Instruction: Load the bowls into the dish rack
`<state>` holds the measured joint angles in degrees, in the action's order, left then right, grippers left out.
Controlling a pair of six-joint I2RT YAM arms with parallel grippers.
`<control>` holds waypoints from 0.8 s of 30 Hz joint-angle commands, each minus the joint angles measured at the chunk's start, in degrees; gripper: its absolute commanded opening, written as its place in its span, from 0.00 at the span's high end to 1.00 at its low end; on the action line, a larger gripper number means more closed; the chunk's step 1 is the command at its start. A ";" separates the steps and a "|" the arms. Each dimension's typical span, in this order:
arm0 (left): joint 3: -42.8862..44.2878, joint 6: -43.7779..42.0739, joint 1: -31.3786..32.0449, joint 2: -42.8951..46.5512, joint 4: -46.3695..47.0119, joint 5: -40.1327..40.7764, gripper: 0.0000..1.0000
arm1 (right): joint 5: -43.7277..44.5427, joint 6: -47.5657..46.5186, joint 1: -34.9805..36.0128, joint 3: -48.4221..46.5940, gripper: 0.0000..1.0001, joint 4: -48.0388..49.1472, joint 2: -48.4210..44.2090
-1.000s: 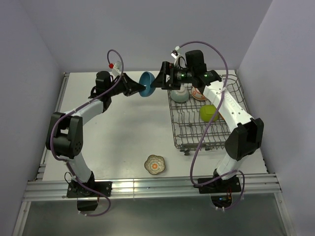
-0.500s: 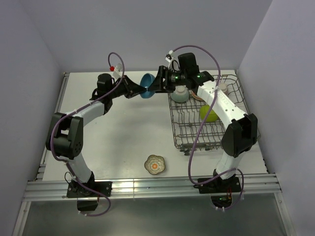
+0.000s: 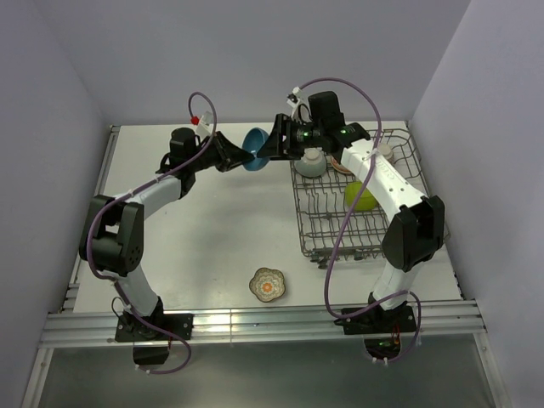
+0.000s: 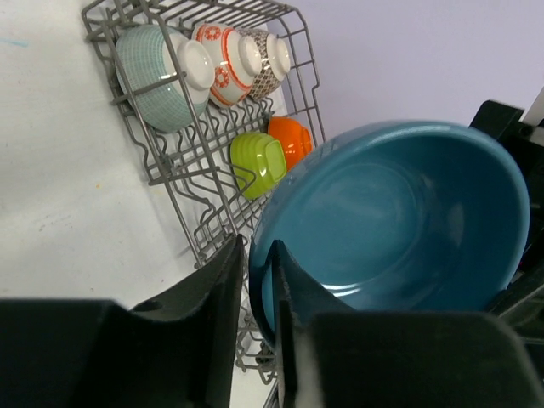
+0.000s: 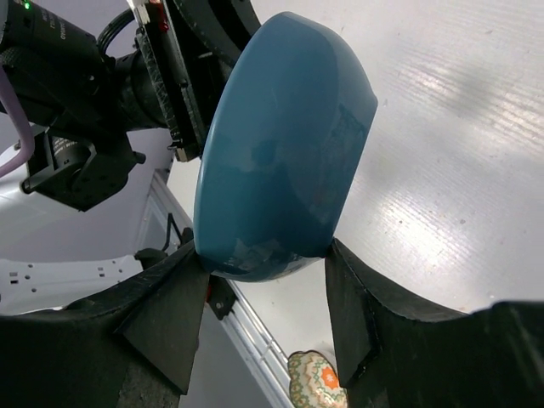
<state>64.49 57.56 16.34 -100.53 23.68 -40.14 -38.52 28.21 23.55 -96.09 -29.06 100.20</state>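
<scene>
The deep blue bowl (image 3: pixel 253 148) hangs on edge in the air left of the dish rack (image 3: pixel 340 234), between the two grippers. My right gripper (image 5: pixel 263 251) is shut on its outer body, a finger pressed on each side. My left gripper (image 4: pixel 255 246) straddles the rim of the blue bowl (image 4: pixel 399 221) with the jaws slightly apart; a thin gap shows between one finger and the rim. Standing in the rack (image 4: pixel 170 170) are a pale teal bowl (image 4: pixel 157 76), an orange-white bowl (image 4: pixel 225 55), a grey patterned bowl (image 4: pixel 268 59), a green-bottomed bowl (image 4: pixel 259 161) and an orange-bottomed bowl (image 4: pixel 291 140).
The scalloped floral bowl (image 3: pixel 268 285) sits upright on the white table near the front edge, left of the rack's near corner; it also shows below the right gripper as a floral bowl (image 5: pixel 316 381). Walls enclose the table at the back and on both sides.
The right gripper closed on the blue bowl. The left jaws, tight on the rim before, have loosened slightly. The bowl barely shifted.
</scene>
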 commanded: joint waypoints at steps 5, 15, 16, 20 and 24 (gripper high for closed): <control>1.96 -3.42 0.89 2.18 -2.15 -1.52 0.62 | 1.17 -2.72 -2.19 0.20 1.00 2.25 -4.93; 1.96 -6.23 -0.95 3.15 -5.75 -1.35 0.43 | 6.09 -10.00 -5.53 5.46 1.00 -1.52 -10.89; 1.96 -6.58 -1.22 3.50 -5.93 -1.34 0.42 | 7.14 -10.71 -5.97 6.35 1.00 -2.57 -11.60; 1.69 -7.90 -2.01 3.94 -7.16 -1.69 0.37 | 7.41 -13.00 -8.78 10.65 1.00 -4.08 -15.38; 2.13 -8.42 -2.01 3.68 -8.03 -2.13 0.34 | 7.58 -14.66 -13.08 11.45 1.00 -6.27 -17.93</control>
<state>64.73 51.51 13.98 -99.79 16.16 -41.17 -31.99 16.71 12.45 -84.27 -35.29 86.02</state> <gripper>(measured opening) 0.651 0.596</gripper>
